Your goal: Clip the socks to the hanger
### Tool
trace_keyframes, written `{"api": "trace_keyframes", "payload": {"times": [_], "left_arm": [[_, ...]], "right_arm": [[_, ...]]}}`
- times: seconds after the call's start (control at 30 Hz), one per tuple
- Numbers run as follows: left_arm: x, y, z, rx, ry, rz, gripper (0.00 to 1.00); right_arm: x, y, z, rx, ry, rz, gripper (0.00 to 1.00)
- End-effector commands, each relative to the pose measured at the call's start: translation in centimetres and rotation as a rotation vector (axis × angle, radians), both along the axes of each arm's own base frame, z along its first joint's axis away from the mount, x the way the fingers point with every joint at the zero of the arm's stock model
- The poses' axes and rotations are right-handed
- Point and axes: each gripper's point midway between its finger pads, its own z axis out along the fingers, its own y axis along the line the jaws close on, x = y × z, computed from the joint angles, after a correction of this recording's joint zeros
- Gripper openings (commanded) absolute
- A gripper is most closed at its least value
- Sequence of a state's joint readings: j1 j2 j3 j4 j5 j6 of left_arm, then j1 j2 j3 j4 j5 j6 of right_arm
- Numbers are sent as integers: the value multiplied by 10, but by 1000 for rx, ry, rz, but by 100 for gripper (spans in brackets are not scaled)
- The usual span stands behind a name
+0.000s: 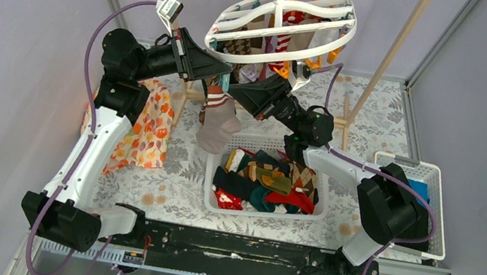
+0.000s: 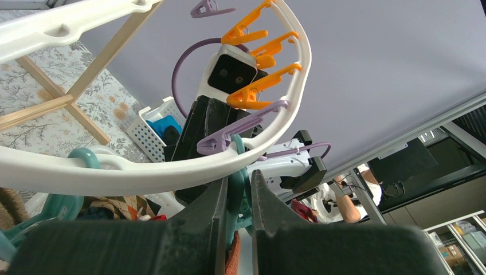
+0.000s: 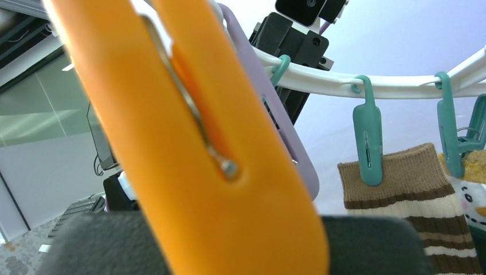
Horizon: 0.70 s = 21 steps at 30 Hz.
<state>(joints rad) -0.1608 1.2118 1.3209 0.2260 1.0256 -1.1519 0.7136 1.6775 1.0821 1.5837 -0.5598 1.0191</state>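
Note:
The white oval hanger hangs from the wooden rack, with several socks clipped under it. My left gripper reaches under its rim and is shut on a teal clip. A bit of rust-coloured knit shows below that clip. My right gripper is just right of it, shut. An orange clip hangs close to its camera and hides the fingertips. A brown-striped sock hangs from a teal clip. It dangles over the table.
A white basket of loose socks sits in the middle of the table. A second white basket with blue cloth stands at the right. An orange floral cloth lies at the left. The rack's wooden legs rise behind.

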Motion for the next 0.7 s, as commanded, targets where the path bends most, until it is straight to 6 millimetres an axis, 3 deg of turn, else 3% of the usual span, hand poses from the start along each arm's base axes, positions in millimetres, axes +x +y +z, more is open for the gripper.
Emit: {"api": "trace_keyframes", "payload": {"times": [0.0, 0.43, 0.67], "left_arm": [[-29, 1, 19, 6, -121, -74, 8], [-27, 0, 18, 26, -141, -70, 8], [-26, 1, 20, 35, -159, -59, 8]], "right_arm": [[-21, -25, 39, 142, -137, -45, 0], [-17, -35, 50, 191, -115, -92, 0], [-19, -30, 53, 187, -122, -53, 0]]}}
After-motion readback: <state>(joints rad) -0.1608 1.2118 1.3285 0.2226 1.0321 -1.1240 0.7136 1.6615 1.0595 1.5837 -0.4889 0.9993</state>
